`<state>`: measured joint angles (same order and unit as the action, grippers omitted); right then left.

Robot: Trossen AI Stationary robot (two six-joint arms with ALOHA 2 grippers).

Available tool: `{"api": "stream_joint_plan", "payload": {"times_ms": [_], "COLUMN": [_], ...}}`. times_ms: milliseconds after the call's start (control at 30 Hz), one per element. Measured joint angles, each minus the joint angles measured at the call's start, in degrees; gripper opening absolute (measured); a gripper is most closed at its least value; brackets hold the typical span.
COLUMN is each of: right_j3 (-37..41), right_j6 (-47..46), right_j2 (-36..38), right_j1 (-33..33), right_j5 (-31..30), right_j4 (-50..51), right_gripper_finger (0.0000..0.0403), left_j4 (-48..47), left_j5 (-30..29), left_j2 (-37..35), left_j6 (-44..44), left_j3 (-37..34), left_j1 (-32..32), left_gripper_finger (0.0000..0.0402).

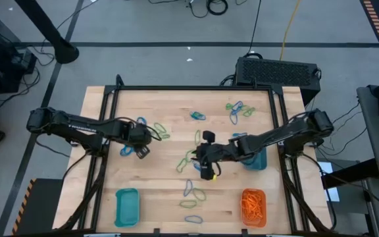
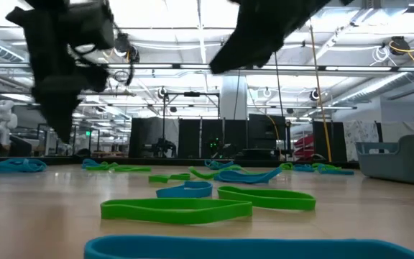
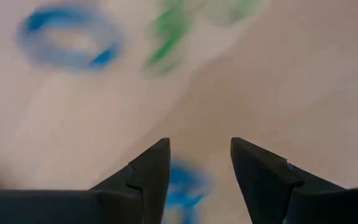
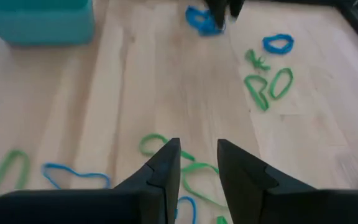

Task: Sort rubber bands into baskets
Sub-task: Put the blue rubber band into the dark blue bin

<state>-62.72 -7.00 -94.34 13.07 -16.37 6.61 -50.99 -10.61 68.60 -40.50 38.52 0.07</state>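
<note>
Your left pincer (image 3: 199,163), fingers parted and empty, hovers directly over a blue rubber band (image 3: 182,183) on the tabletop (image 1: 163,197), while your right pincer (image 4: 197,163), half-open and empty, moves mid-table.

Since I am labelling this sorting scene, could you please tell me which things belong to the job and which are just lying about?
Job:
- rubber bands, loose on the table
- orange basket, holding orange bands
- teal basket
- second teal basket, under the right arm
- left gripper, open
- right gripper, open

Lying about:
- black box behind the table
- floor cables
</note>
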Motion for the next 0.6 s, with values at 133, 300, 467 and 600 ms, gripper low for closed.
{"api": "stream_joint_plan", "payload": {"times_ms": [133, 300, 467, 600], "right_j3": [0.0, 0.0, 0.0, 0.0], "right_j6": [0.5, 0.3, 0.4, 0.6], "right_j2": [-3.5, -6.2, -6.5, -6.4], "right_j1": [-1.8, -3.2, -3.7, -4.1], "right_j5": [2.7, 9.0, 9.3, 9.3], "right_j4": [-0.3, -0.4, -0.4, -0.5], "right_gripper_finger": [0.0098, 0.0098, 0.0098, 0.0098], "left_j4": [-6.2, -5.5, -2.4, -2.1], "left_j5": [-1.4, -1.4, 0.9, 1.4], "left_j2": [0.0, 0.7, 0.7, 0.7], "left_j6": [-3.9, -3.8, -2.2, -2.1], "left_j3": [-2.4, -3.8, -6.1, -7.2], "left_j1": [2.3, 5.2, 6.3, 6.4], "left_gripper_finger": [0.0178, 0.0178, 0.0178, 0.0178]}}
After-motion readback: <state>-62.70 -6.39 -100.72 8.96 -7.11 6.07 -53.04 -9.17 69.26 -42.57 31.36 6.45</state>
